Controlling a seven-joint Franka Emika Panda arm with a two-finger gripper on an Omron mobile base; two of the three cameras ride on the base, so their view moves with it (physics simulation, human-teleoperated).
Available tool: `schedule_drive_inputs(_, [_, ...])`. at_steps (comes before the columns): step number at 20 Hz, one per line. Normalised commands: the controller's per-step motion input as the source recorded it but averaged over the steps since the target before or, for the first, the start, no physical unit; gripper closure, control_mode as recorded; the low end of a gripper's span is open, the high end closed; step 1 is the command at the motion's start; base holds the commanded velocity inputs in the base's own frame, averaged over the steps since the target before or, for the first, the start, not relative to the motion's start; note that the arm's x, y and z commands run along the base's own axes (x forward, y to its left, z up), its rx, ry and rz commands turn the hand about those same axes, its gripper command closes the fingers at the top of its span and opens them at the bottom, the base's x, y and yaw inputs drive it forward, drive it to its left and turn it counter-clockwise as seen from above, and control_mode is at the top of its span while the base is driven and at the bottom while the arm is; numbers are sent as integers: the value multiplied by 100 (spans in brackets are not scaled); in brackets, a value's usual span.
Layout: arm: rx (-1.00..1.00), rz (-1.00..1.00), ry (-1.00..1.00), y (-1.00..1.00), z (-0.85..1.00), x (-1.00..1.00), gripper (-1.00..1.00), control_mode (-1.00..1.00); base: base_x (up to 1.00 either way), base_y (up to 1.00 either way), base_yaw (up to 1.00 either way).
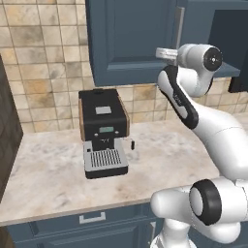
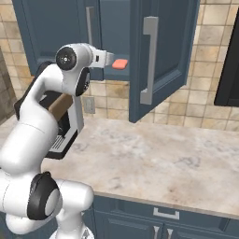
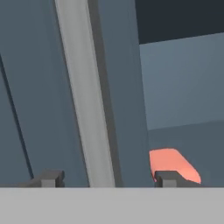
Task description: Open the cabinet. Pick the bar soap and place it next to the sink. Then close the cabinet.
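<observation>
Blue is the colour of the cabinet (image 1: 131,38) on the wall. In the left base view the white arm reaches up to it, and the jaws (image 1: 162,52) sit at the bottom edge of the shut left door, close to its silver handle (image 1: 179,26). Below, a black coffee machine (image 1: 102,131) stands on the stone surface (image 1: 48,174). It is well under the arm and not in the way.

In the right base view the right door (image 2: 161,56) is swung wide open. The soap (image 2: 120,64) is pink and lies flat on the cabinet shelf, in the gap between the two doors. The jaws (image 2: 110,58) point at it and are just beside it. I cannot tell from here how wide they are.

In the hand view the two dark fingertips (image 3: 49,178) are far apart, so the jaws are open and hold nothing. The soap (image 3: 173,164) lies ahead and off to the right side, right by the right tip, not in the middle. Its long side runs slanting away from the hand. The edge of the shut door (image 3: 118,87) and its silver handle (image 3: 81,87) stand between the tips. I think the hand must slide right first, or the door edge could get bumped.
</observation>
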Motion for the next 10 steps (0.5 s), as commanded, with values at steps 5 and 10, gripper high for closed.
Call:
schedule_drive_inputs(5, [1,-2,-1,1,-5,12,100,-100,0,0,0])
schedule_drive_inputs(10, [0,-2,3,5,0,-28,100,-100,0,0,0])
